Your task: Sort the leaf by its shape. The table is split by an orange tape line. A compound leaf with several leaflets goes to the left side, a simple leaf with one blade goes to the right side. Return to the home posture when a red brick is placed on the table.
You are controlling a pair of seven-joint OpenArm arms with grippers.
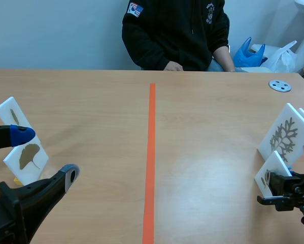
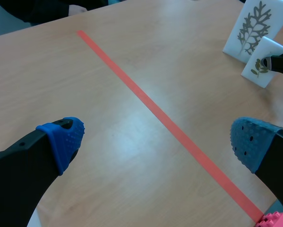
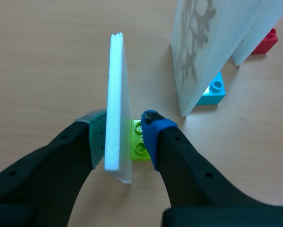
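A small white leaf card (image 3: 116,104) stands on a green brick (image 3: 139,142) on the right side of the table, seen edge-on between my right gripper's (image 3: 124,135) fingers. One pad lies against its face and the other against the brick, so the gripper is shut on it. In the scene view this card (image 1: 270,174) stands in front of a larger card with a branching compound leaf (image 1: 285,134). My left gripper (image 1: 44,154) hangs open beside two cards on the left side, one bearing a fan-shaped leaf (image 1: 27,156). The orange tape line (image 1: 150,152) splits the table.
A person sits across the table, a hand (image 1: 173,66) resting on its far edge. A grey disc (image 1: 280,85) lies far right. A blue brick (image 3: 212,92) props the large card and a red brick (image 3: 266,42) another card behind it. A pink brick (image 2: 273,220) shows under my left gripper.
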